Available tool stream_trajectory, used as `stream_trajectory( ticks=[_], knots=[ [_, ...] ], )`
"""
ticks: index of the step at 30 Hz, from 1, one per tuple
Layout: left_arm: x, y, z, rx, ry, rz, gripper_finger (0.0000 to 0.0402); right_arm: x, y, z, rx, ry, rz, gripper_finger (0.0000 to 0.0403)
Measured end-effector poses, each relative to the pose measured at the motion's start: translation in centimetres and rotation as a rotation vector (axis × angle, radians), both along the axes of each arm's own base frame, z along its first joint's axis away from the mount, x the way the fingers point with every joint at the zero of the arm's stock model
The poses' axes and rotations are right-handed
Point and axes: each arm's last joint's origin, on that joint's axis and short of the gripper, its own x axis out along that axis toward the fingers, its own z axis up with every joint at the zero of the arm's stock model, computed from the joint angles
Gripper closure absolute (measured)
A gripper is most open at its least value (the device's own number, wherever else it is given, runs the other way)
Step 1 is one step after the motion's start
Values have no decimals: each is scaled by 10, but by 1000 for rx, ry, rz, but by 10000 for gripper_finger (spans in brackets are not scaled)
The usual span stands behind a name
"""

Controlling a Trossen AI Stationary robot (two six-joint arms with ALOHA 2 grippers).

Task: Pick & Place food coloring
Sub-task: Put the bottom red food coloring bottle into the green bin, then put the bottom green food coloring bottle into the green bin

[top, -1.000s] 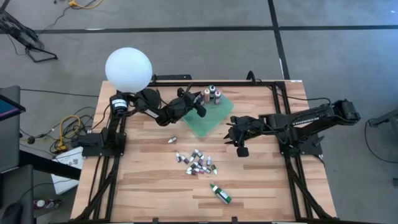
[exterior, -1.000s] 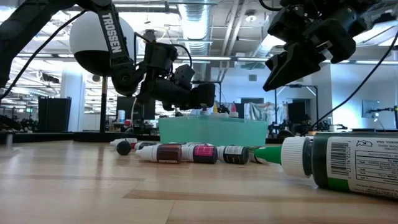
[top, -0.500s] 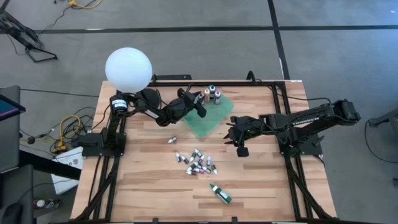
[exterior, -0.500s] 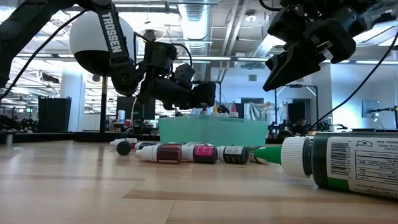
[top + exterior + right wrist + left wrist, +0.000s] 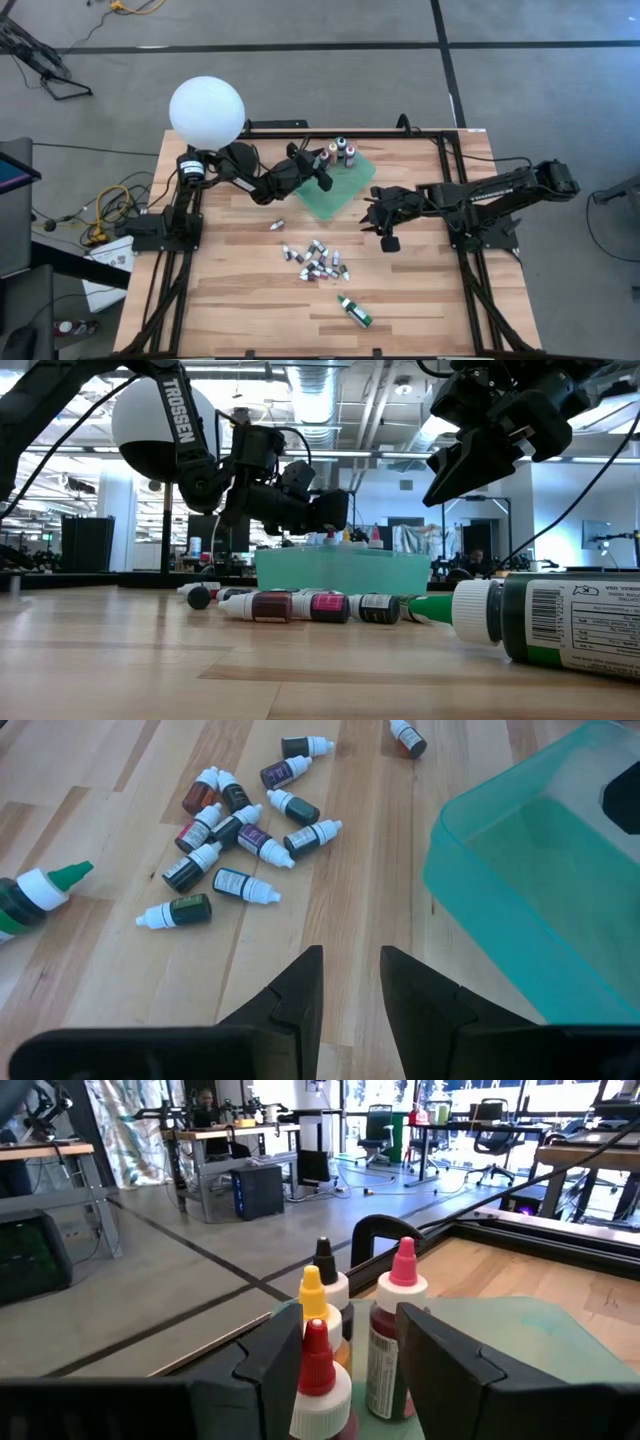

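Several small dropper bottles lie on their sides in a pile (image 5: 315, 262) (image 5: 235, 830) at the table's middle. One lone bottle (image 5: 279, 224) lies left of them. A few more stand upright (image 5: 340, 152) at the far corner of the green tray (image 5: 345, 190) (image 5: 520, 870). My left gripper (image 5: 324, 176) (image 5: 352, 1330) is open over that corner. A red-capped bottle (image 5: 318, 1370) stands between its fingers, in front of yellow-, pink- and black-capped ones. My right gripper (image 5: 386, 238) (image 5: 352, 970) hovers open above bare wood, right of the pile. My left gripper's fingers stand level on either side of the upright red-capped bottle (image 5: 320, 1398). The bottle is close to one finger (image 5: 272, 1365) and clear of the other. I cannot tell whether it touches that finger.
A larger green bottle with a white collar (image 5: 354, 311) (image 5: 560, 622) lies near the table's near edge. A white globe (image 5: 206, 110) stands at the far left corner. Black frame rails (image 5: 470, 270) run along the table's sides. Bare wood (image 5: 240, 300) lies at the near left.
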Motion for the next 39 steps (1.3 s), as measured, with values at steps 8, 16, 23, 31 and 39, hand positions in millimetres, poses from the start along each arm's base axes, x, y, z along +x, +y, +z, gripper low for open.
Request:
stream_trajectory(
  ticks=[8, 16, 23, 31, 39],
  knots=[
    [-2, -1, 14, 18, -15, 2, 245, 0, 0, 0, 0, 0, 0, 307],
    [-4, -7, 40, 58, 2, -6, 245, 0, 0, 0, 1, 0, 0, 307],
    [-9, -27, 77, 134, 21, -54, 245, 0, 0, 0, 2, 1, 2, 307],
    [-24, -73, 121, 220, 160, -197, 245, 0, 1, 0, 7, 1, -2, 307],
    [-57, -122, 145, 182, 351, -355, 246, 0, 1, 0, 34, 1, -27, 307]
  ],
)
